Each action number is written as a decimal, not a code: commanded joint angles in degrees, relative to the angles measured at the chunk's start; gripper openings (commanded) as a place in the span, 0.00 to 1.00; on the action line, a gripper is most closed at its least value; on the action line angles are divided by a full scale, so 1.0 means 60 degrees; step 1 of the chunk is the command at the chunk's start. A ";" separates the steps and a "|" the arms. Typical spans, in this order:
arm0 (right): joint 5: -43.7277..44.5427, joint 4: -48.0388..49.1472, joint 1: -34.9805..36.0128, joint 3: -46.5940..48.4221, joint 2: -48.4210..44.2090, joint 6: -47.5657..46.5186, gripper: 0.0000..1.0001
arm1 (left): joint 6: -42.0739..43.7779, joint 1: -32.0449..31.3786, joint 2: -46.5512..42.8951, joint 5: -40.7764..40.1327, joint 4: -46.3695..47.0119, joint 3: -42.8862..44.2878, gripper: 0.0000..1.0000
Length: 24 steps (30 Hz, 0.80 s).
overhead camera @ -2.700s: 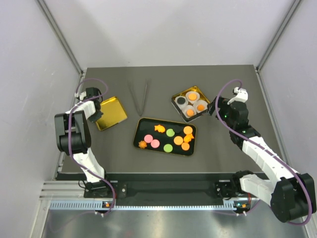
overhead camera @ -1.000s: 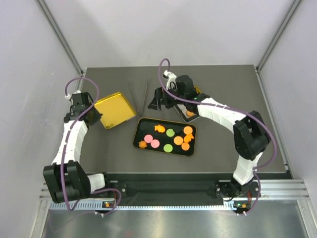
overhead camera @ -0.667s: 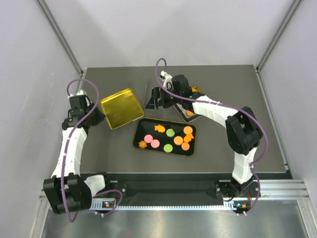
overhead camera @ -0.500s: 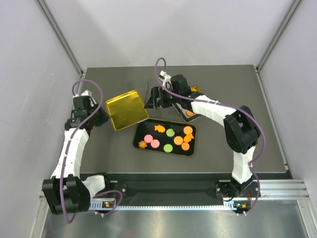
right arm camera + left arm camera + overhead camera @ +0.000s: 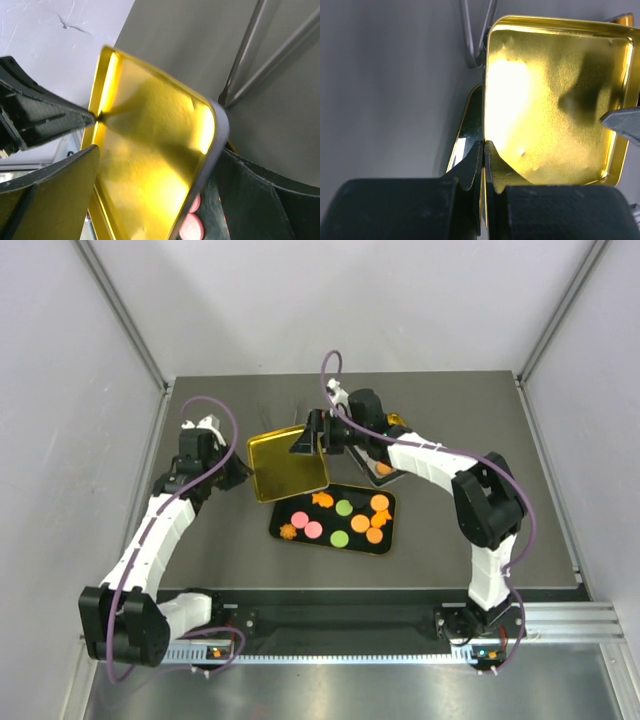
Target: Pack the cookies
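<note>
while the left gripper is pinched fully shut on the near rim of the gold tin lid, holding it up off the table, the right gripper has its jaws spread wide astride the lid's opposite end, one finger to each side; whether either finger touches the metal cannot be told. the cookies lie in the black tray just below the lid, a few pink ones showing under it between the right fingers. metal tongs lie beyond the left jaws, past the lid's far corner
</note>
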 commanded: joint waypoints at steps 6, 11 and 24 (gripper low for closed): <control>-0.0975 0.1432 -0.0808 -0.1179 -0.0826 0.1127 0.68 | -0.0313 -0.0599 0.0296 0.0531 0.2230 -0.0180 0.00; -0.0989 0.1505 -0.1116 -0.1634 -0.1163 0.1258 0.43 | -0.0210 -0.0981 0.0561 0.0356 0.2479 -0.0121 0.01; -0.1224 0.1874 -0.1658 -0.2381 -0.2101 0.2621 0.00 | 0.1458 -0.1434 0.0430 -0.0550 0.1719 0.1079 0.60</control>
